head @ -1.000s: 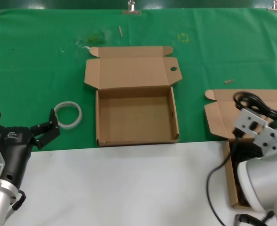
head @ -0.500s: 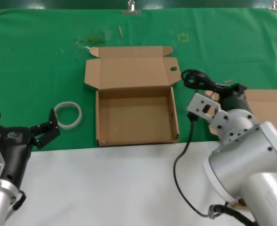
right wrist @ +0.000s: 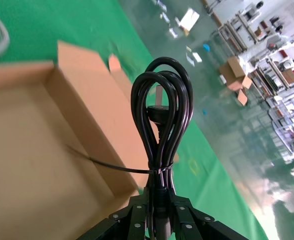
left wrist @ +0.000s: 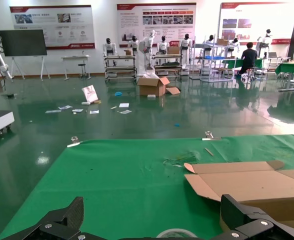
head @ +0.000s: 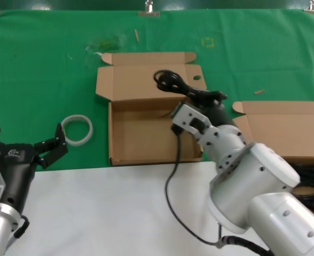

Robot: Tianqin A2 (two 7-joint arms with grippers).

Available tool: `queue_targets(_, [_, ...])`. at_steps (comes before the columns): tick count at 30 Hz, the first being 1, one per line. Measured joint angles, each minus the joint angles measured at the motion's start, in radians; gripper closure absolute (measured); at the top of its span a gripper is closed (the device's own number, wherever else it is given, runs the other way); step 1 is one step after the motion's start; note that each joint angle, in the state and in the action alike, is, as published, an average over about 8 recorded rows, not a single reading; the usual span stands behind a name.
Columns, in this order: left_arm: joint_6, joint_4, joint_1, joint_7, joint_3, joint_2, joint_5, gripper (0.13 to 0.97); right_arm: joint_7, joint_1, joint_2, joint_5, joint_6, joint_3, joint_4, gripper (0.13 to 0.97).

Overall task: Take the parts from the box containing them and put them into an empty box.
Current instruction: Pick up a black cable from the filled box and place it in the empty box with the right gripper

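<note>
Cardboard edges frame the open tray of the shallow brown cardboard box with a holed lid tab (head: 152,134), bare inside, just beneath our right gripper (head: 213,101). Its fingers are clamped on the black coiled power cord (right wrist: 161,131), whose loops stand beyond the fingertips over the raised lid. The brown cardboard box holding the other cords (head: 290,140) lies well to that gripper's right. Our left gripper (head: 24,143) rests with fingers spread, a white tape ring (head: 77,130) just beyond them on the green cloth (head: 45,69); an exhibition hall lies behind.
</note>
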Motion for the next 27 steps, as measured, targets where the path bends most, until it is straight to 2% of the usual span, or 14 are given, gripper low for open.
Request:
queue_targets(10, [0.0, 0.0, 0.0, 0.0, 0.0, 0.0, 0.0, 0.132, 0.386, 0.136, 0.008, 0.002, -0.073, -0.289, -0.022, 0.897])
queue_targets(13, [0.0, 0.0, 0.0, 0.0, 0.0, 0.0, 0.0, 0.132, 0.45, 0.16, 0.008, 0.002, -0.072, -0.35, -0.029, 0.897])
queue_targets(18, [0.0, 0.0, 0.0, 0.0, 0.0, 0.0, 0.0, 0.132, 0.406, 0.128, 0.009, 0.002, -0.047, -0.327, -0.038, 0.897])
queue_targets(27, [0.0, 0.0, 0.0, 0.0, 0.0, 0.0, 0.0, 0.132, 0.143, -0.007, 0.012, 0.002, 0.0, -0.105, -0.022, 0.897])
